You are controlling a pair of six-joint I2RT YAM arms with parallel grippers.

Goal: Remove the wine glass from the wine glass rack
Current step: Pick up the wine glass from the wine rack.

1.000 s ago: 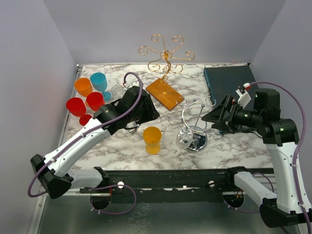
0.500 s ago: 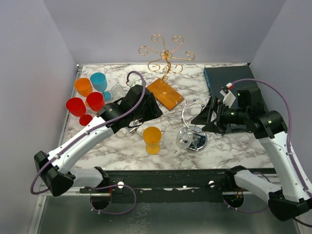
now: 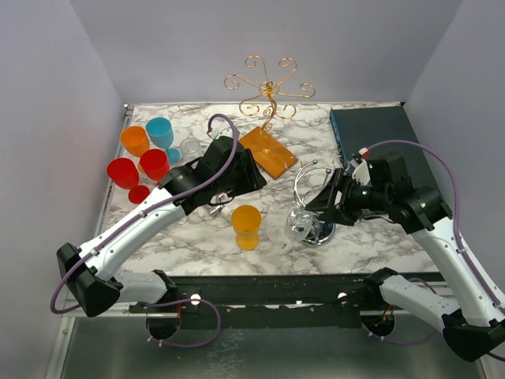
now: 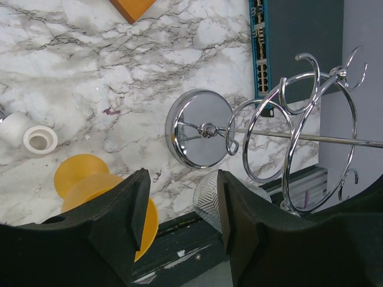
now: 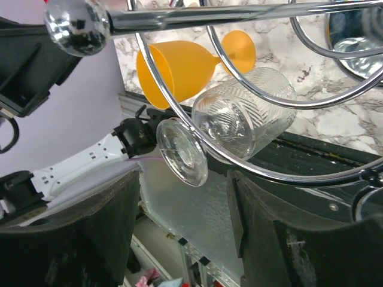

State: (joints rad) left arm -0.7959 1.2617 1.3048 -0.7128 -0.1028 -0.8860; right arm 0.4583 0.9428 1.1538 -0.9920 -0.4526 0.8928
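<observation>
The chrome wine glass rack (image 3: 317, 192) stands right of centre on the marble top, and its round base (image 4: 200, 136) shows in the left wrist view. A clear ribbed wine glass (image 5: 248, 113) hangs from a ring on the rack's near side, with its foot (image 5: 182, 152) pointing at the right wrist camera. My right gripper (image 3: 327, 204) is up against the rack. Its jaws (image 5: 185, 227) are open, just below the glass's foot and not touching it. My left gripper (image 3: 230, 185) is left of the rack, open and empty (image 4: 182, 215).
An orange wine glass (image 3: 247, 227) stands in front of the left gripper. A gold wire rack on a wooden base (image 3: 267, 150) is at the back. A dark blue box (image 3: 371, 130) sits at the back right. Red, orange and blue cups (image 3: 146, 154) cluster at the left.
My right arm has swung left from beside the blue box up to the chrome rack, and its jaws have narrowed. The left arm has barely shifted.
</observation>
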